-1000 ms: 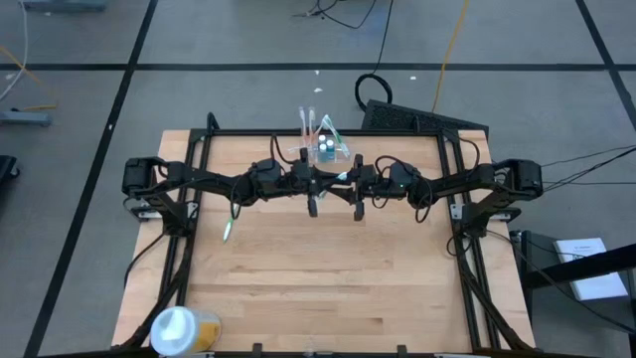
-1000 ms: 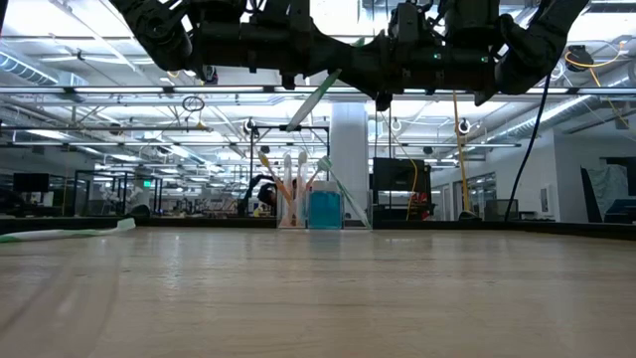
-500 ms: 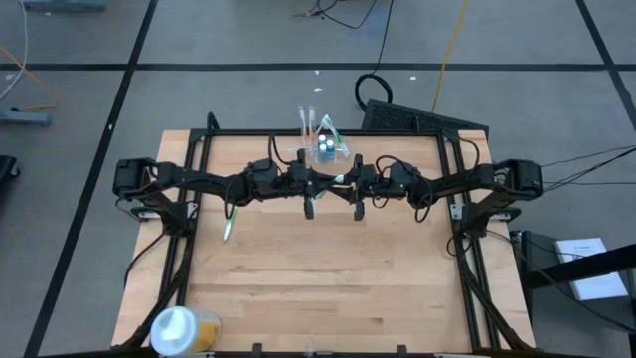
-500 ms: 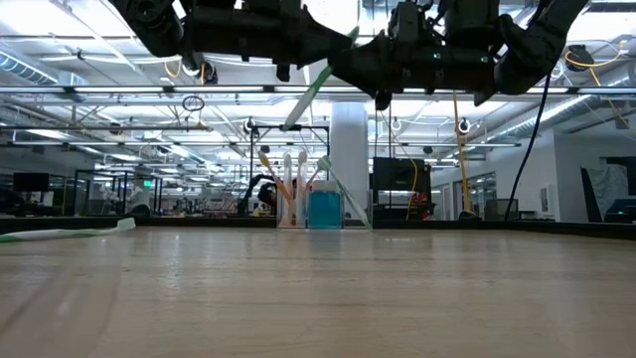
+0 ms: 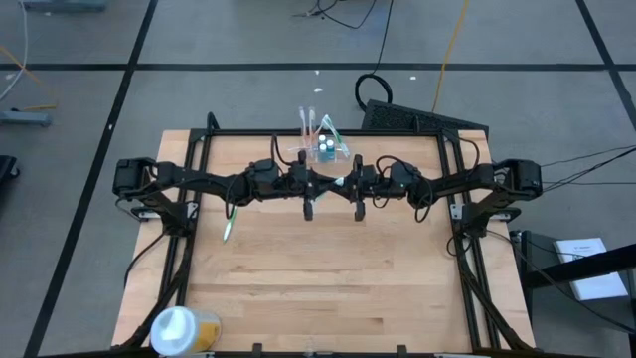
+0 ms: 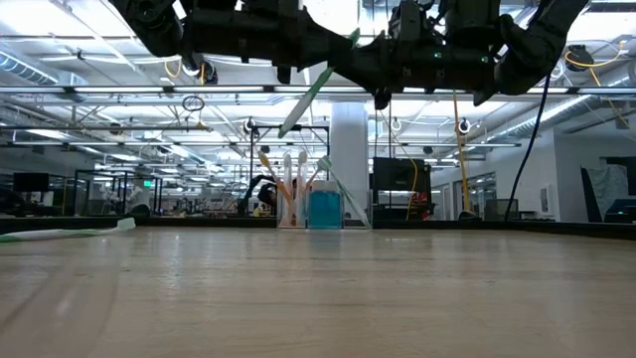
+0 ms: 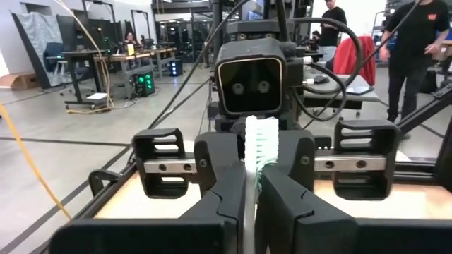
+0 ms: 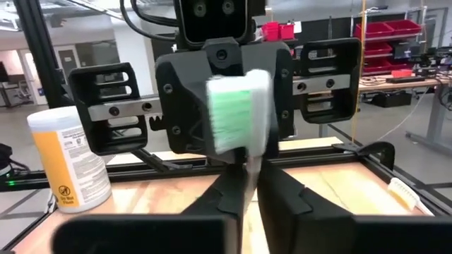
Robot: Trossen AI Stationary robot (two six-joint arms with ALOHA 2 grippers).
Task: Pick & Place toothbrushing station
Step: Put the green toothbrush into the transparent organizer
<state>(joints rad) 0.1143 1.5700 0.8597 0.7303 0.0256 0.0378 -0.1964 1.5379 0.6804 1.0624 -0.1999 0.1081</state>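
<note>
Toothbrushing station (image 5: 324, 147), a small clear plastic holder, stood at the top centre of the high view, on the far edge of the wooden table (image 5: 318, 288). In the low view it sat at mid-frame with several toothbrushes upright in it and small blue bottles beside them.

Both arms met just below it in the high view, wrist to wrist. The left gripper (image 7: 251, 194) had its fingers pressed together on the handle of a green-and-white toothbrush (image 7: 261, 144), whose bristled head stood up between them. The right gripper (image 8: 247, 194) had its fingers pinched on the same brush from the other end, as I judged it, since each wrist view showed the other arm's gripper straight ahead and a brush head in between. In the low view that brush hung slanted well above the table, at upper centre.

I judged the step to be a handover of the brush between arms, with placing it in the holder not yet done. The next move called for one gripper to let go before the other carried the brush back to the holder.

Another toothbrush (image 5: 229, 227) lay on the table at left of centre. A round white-and-yellow tub (image 5: 179, 328) stood at lower left, well apart. Nothing stood between the grippers and the holder.
</note>
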